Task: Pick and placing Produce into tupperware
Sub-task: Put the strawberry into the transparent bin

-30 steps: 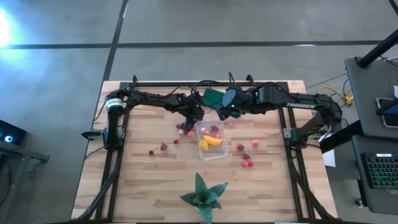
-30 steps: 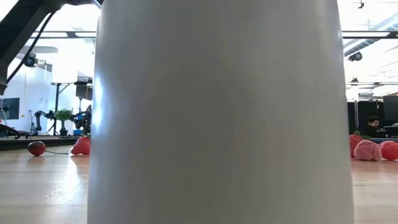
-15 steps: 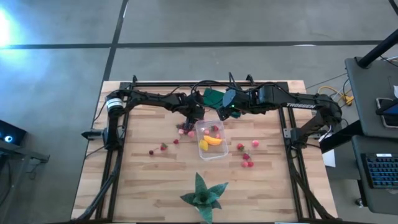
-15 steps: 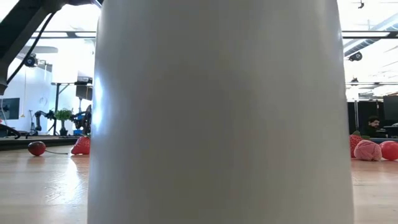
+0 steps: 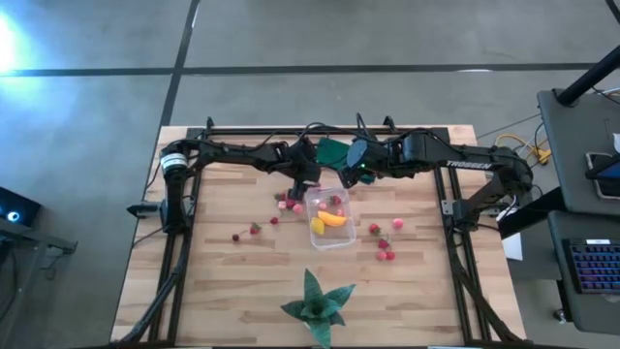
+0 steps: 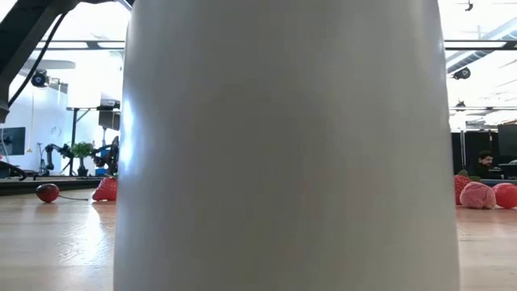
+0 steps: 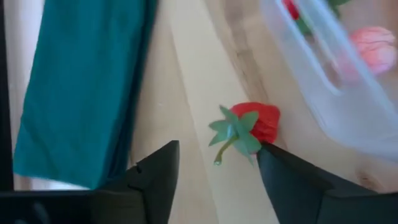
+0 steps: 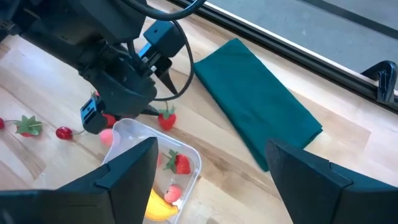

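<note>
At table centre, the tupperware (image 5: 328,216) holds a banana (image 5: 332,220). Behind it lies a green cloth (image 8: 258,102). The left gripper (image 7: 217,163), spread, straddles a strawberry (image 7: 252,126) beside the tub; the right gripper (image 8: 211,163) hovers spread.

Robotics lab: concrete floor (image 5: 97,145), framed wooden table (image 5: 223,291), keyboard desk (image 5: 593,264) alongside.

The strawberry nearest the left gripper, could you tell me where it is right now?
The strawberry lies on the wood between the open left gripper fingers, just outside the tupperware, beside the green cloth.
</note>
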### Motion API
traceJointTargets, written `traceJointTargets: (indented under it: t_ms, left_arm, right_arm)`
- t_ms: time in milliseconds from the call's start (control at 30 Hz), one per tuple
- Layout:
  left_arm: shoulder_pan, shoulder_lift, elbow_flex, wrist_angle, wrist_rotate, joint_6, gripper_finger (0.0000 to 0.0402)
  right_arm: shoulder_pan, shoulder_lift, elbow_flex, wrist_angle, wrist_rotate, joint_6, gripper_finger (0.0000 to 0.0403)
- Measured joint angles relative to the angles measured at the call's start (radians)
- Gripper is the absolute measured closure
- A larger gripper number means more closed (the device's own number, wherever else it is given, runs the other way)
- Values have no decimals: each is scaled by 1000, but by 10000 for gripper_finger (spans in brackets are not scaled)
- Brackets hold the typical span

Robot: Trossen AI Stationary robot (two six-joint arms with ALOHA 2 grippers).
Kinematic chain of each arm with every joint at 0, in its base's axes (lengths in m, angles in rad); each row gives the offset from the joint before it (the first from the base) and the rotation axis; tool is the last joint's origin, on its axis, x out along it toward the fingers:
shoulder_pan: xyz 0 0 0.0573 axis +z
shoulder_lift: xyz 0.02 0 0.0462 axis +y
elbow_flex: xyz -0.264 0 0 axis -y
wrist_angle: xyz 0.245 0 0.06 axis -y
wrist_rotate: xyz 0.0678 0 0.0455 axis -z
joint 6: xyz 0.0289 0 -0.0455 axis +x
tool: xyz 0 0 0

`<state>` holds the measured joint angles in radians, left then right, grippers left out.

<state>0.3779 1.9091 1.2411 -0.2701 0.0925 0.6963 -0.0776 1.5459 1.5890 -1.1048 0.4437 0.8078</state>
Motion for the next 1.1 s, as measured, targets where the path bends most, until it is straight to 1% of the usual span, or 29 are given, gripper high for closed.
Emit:
traceJointTargets:
  t_ms: [100, 267, 733, 1100]
  left_arm:
    - [-2, 0, -3, 0, 35, 29, 179]
    - [-20, 0, -4, 6, 82, 52, 175]
    - [-31, 33, -7, 51, 91, 54, 175]
    - [-31, 37, -8, 0, 87, 47, 176]
  right_arm:
    - [1, 0, 0, 0, -1, 0, 111]
    - [1, 0, 0, 0, -1, 0, 113]
    - [3, 0, 0, 0, -2, 4, 113]
    - [8, 0, 0, 0, -5, 11, 108]
